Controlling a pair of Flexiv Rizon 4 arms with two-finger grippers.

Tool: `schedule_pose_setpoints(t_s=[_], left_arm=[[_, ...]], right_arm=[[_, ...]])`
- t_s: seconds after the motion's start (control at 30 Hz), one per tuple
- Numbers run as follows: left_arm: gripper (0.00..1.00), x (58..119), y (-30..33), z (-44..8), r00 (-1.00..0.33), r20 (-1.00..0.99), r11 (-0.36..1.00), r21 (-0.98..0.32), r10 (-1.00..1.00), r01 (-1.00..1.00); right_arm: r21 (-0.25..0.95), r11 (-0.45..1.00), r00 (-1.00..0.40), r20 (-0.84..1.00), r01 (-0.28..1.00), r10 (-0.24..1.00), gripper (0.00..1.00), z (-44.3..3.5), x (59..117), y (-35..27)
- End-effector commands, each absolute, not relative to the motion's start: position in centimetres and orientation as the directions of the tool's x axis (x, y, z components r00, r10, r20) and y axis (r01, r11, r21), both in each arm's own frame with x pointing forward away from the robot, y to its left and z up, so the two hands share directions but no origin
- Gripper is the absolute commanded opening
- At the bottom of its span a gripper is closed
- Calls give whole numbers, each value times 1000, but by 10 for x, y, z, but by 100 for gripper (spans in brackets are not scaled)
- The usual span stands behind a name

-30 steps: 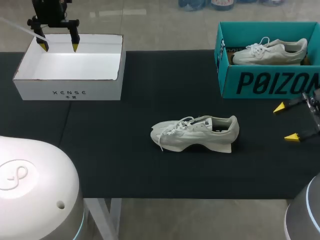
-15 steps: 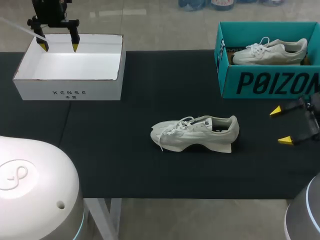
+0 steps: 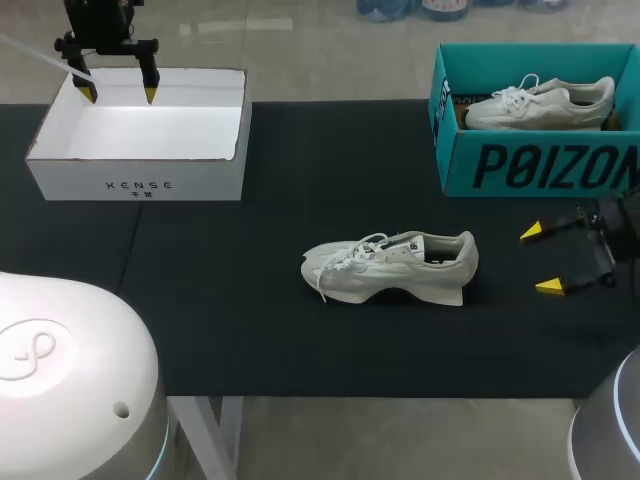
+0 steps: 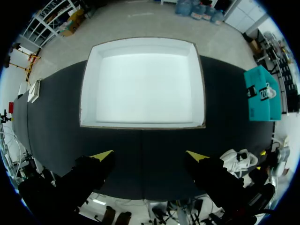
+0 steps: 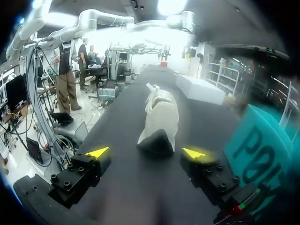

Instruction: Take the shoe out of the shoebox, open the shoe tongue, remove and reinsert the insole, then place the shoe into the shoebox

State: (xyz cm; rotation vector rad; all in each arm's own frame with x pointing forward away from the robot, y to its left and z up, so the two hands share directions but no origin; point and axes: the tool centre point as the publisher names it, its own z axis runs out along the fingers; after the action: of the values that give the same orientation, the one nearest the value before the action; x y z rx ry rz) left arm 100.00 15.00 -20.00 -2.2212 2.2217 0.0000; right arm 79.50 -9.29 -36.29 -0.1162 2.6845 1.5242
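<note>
The left arm (image 3: 60, 370) has a smooth white domed housing with an embossed looped emblem, a small hole and a pale blue edge ring. The right arm (image 3: 612, 430) is greyer, ringed likewise. The left claw (image 3: 120, 96) and right claw (image 3: 540, 260) are black with yellow wedge tips. Round screw heads (image 5: 55, 177) dot the right claw's finger blocks.
</note>
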Motion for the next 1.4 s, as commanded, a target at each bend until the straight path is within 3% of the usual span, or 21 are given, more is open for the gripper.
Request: schedule_pose_setpoints(t_s=[0.03,1.4], left_arm=[[100,1000,150,-200,0,0,0,0,-1000,-1000],[100,1000,150,-200,0,0,0,0,-1000,-1000]], right_arm=[[860,502,-996,-78,-87,-39,100,-372,807,-93],[914,396,-996,-67,-87,-63,100,-406,823,-24]])
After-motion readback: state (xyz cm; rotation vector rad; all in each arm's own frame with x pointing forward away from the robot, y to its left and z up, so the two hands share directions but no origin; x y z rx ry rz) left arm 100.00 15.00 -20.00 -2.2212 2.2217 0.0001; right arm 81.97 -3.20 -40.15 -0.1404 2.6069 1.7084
